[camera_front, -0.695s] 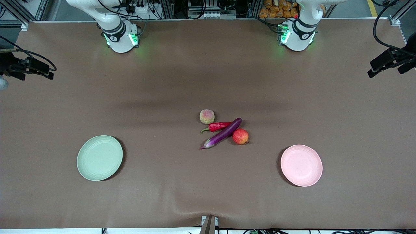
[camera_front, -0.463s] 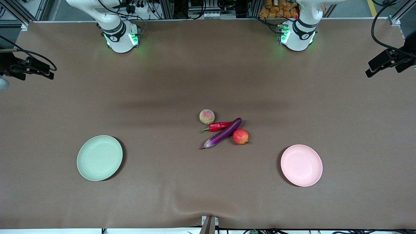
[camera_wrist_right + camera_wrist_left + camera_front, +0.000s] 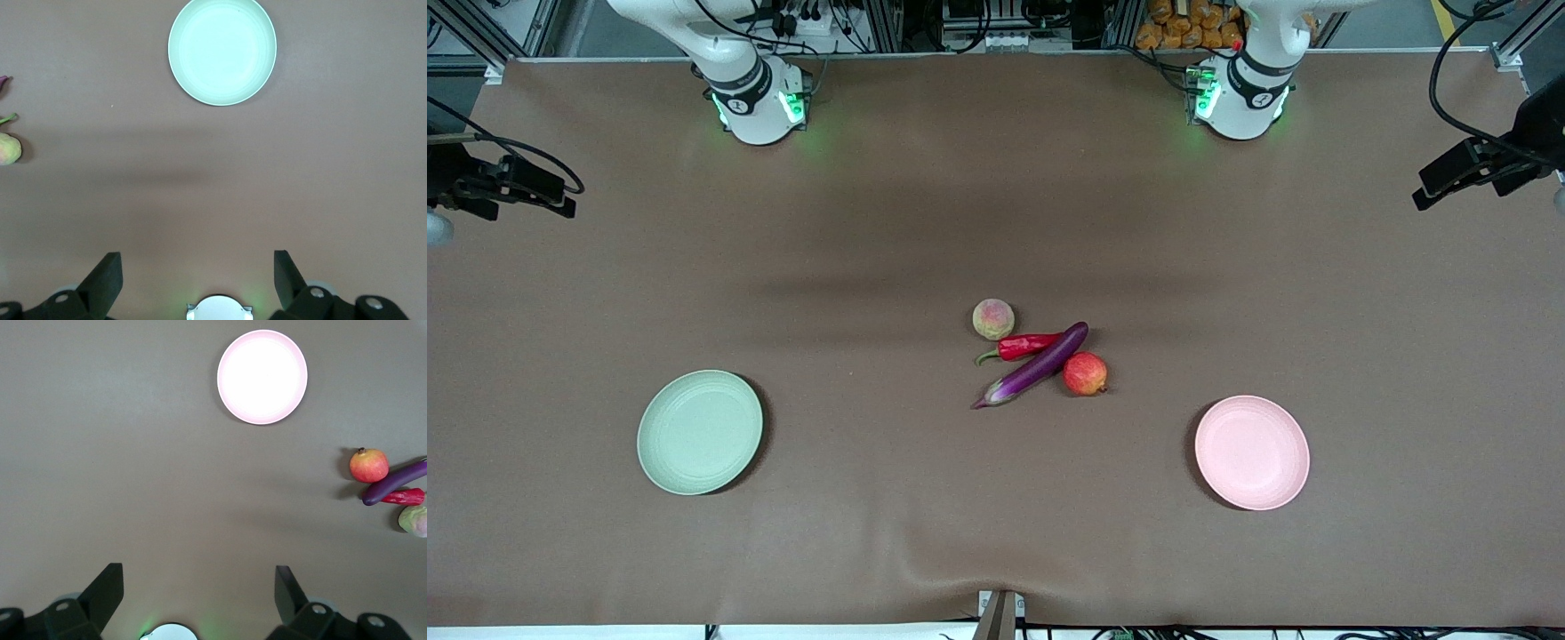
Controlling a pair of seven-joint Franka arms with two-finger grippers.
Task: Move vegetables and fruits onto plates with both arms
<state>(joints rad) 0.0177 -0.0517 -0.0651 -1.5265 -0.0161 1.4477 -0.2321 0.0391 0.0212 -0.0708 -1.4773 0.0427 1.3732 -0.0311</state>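
A: Front view: eggplant (image 3: 1037, 366), chili (image 3: 1021, 346), peach (image 3: 993, 319) and red fruit (image 3: 1085, 373) cluster mid-table between green plate (image 3: 700, 432) and pink plate (image 3: 1252, 452).

B: Wrist views alone show fingers: left gripper (image 3: 200, 592) and right gripper (image 3: 198, 270) both spread, empty, above bare table.

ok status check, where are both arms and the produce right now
Left end effector and right end effector open, high over bare table. Eggplant, chili, peach, red fruit clustered mid-table. Green plate, pink plate empty. Nothing blocking.
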